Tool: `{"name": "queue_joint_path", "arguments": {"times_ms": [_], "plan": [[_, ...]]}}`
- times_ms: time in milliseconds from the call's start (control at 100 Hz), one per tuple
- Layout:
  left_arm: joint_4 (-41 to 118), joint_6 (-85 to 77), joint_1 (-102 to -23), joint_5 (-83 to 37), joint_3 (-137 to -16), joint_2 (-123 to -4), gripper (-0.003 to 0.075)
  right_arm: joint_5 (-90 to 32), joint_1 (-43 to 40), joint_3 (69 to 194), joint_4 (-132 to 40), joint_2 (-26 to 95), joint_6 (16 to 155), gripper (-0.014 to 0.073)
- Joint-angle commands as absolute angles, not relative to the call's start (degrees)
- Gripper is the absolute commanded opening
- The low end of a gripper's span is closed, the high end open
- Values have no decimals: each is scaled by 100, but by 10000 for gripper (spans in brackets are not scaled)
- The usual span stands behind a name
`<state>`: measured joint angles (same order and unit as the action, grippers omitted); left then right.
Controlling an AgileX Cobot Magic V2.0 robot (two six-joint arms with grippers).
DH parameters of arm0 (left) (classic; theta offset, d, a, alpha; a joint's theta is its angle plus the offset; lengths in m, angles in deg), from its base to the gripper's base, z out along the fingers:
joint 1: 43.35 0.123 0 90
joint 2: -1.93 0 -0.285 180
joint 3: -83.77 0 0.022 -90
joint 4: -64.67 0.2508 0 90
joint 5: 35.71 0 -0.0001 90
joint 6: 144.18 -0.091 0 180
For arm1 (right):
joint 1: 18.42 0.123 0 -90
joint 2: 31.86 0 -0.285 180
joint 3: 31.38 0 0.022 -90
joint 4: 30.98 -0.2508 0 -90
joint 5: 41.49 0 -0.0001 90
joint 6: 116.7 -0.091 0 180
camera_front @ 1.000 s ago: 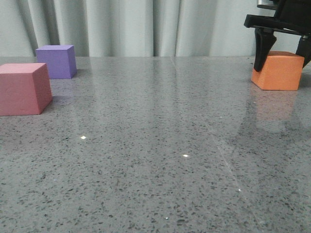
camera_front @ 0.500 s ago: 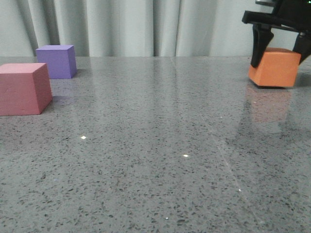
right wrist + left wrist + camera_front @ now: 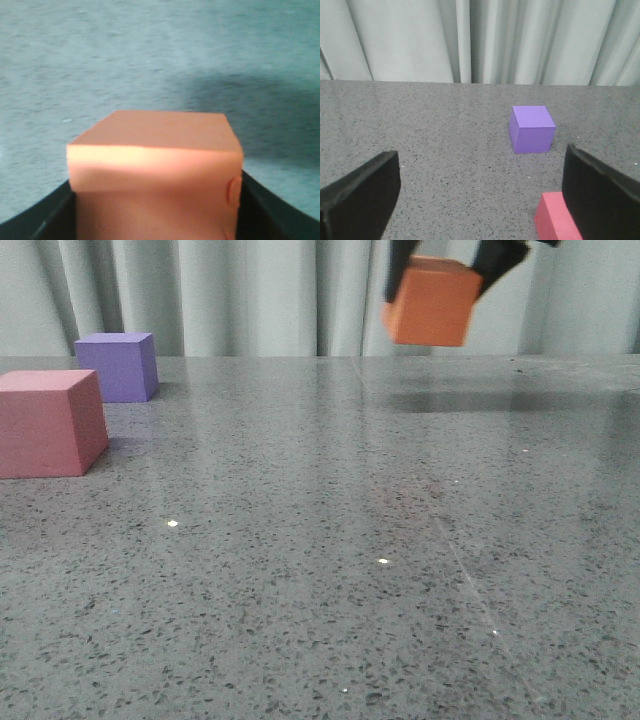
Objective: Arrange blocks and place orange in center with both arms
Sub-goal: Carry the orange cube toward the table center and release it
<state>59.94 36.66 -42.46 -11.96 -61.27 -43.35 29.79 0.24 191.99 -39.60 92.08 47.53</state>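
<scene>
Gripping the orange cube (image 3: pixel 432 302) with the right gripper (image 3: pixel 455 260) – dark fingers pressing on both sides, cube hanging in the air clear of the grey speckled table (image 3: pixel 320 570), tilted slightly. Sitting high in the front view, right of centre, in front of the pale curtain (image 3: pixel 250 295). Casting a dark smear of shadow on the far tabletop below it. Showing blurred in the front view.

In the right wrist view, filling the lower middle – orange cube (image 3: pixel 155 175) wedged between the two dark fingers (image 3: pixel 265 215), top face and near face both showing, table blurred beyond it.

Resting on the table at far left: pink cube (image 3: pixel 50 422) nearer the camera, partly cut by the frame edge; purple cube (image 3: pixel 118 366) just behind it and slightly to the right, near but not touching. Both well apart from the orange one.

Holding the left gripper (image 3: pixel 480 200) wide open – fingers spread at both lower corners of its wrist view, nothing between them. Looking at the purple cube (image 3: pixel 532 129) ahead on the table, upright; corner of the pink cube (image 3: pixel 559 217) peeking in beside one finger, mostly hidden. Left gripper not appearing in the front view.
</scene>
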Motion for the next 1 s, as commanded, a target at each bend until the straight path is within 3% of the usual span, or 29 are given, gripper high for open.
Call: {"name": "queue_joint_path", "arguments": {"times_ms": [0, 270, 810, 890, 990], "plan": [[5935, 3714, -4241, -1658, -6341, -4350, 617, 3440, 293, 19445, -3927, 8962, 4474, 202], [5935, 3714, -4241, -1658, -6341, -4350, 617, 3077, 1012, 19462, -3927, 9215, 3979, 202], [5935, 3714, -4241, -1648, -6341, -4350, 617, 3288, 1042, 19462, -4148, 9799, 3959, 216], [5935, 3714, -4241, -1648, -6341, -4350, 617, 3332, 1042, 19462, -4155, 9815, 3959, 307], [5935, 3714, -4241, -1648, -6341, -4350, 617, 3342, 1042, 19462, -4199, 9815, 3959, 549]]}}
